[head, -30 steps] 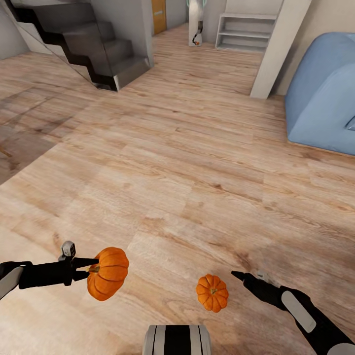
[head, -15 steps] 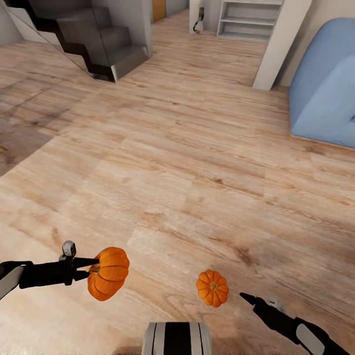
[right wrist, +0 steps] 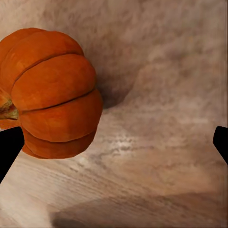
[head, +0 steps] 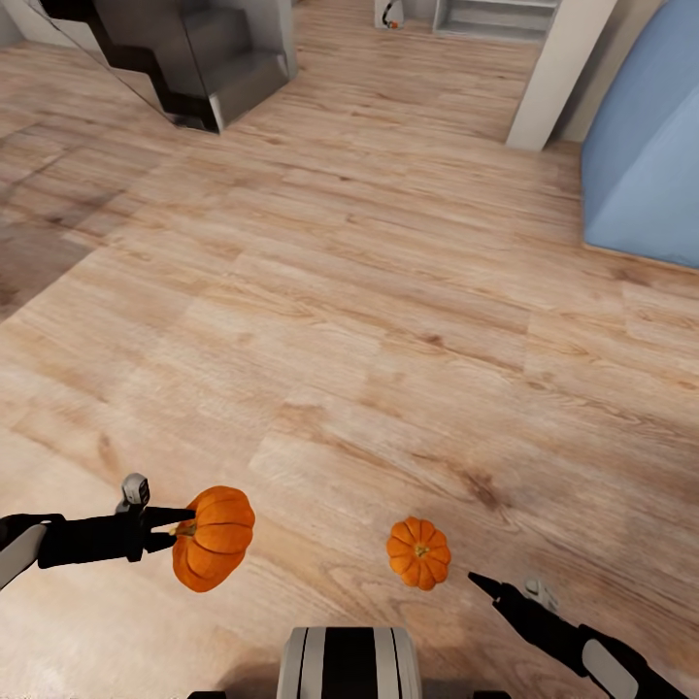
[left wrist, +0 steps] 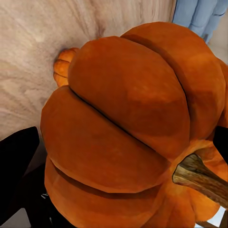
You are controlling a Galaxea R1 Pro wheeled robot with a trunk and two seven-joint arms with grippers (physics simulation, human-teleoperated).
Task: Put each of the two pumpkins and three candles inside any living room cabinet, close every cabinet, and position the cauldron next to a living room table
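Wood floor [head: 388,320], left jaws [head: 180,524] gripping pumpkin [head: 216,539], second pumpkin [head: 418,551] on floor

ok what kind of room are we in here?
Looks like a home's open-plan living area, probably. Wood plank floor, a dark staircase at the far left, a blue sofa at the right, and a shelf unit farther back.
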